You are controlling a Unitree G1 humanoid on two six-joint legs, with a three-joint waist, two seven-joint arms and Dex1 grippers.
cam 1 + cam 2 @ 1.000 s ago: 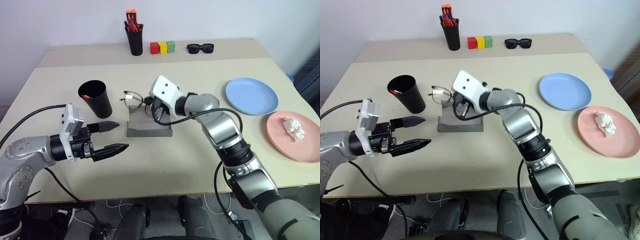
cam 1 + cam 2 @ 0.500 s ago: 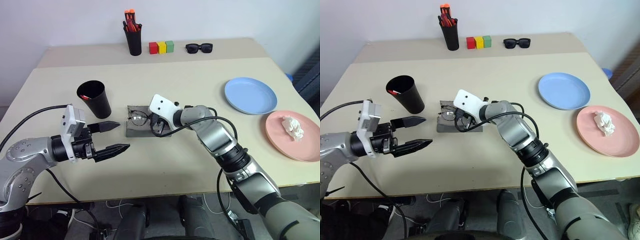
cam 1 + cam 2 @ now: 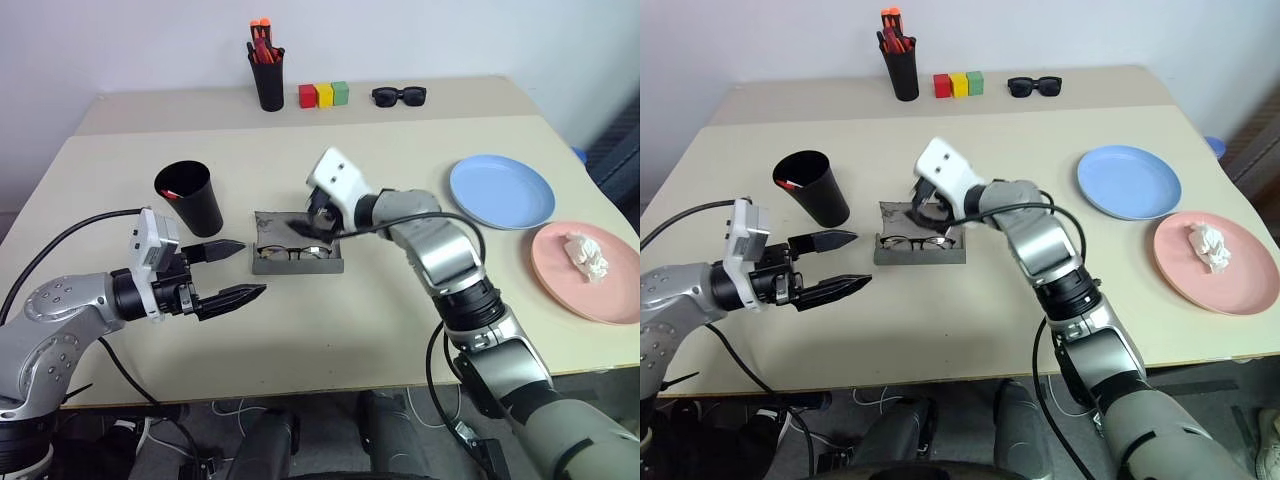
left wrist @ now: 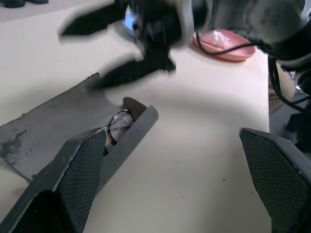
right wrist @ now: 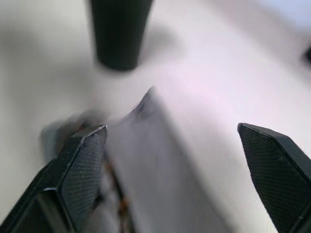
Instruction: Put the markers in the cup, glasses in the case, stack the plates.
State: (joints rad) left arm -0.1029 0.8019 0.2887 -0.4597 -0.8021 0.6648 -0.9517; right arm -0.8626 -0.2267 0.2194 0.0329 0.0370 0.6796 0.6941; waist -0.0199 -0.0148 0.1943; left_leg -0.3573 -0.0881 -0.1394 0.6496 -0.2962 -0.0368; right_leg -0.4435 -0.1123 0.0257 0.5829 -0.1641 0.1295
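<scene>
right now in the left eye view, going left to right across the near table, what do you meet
left gripper → grey case holding the glasses → right gripper → blue plate → pink plate

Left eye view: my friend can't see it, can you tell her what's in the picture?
The glasses lie inside the open grey case on a beige table, with the right gripper open just above them. The left gripper hangs open nearby, next to a black cup; blue and pink plates sit apart.
</scene>
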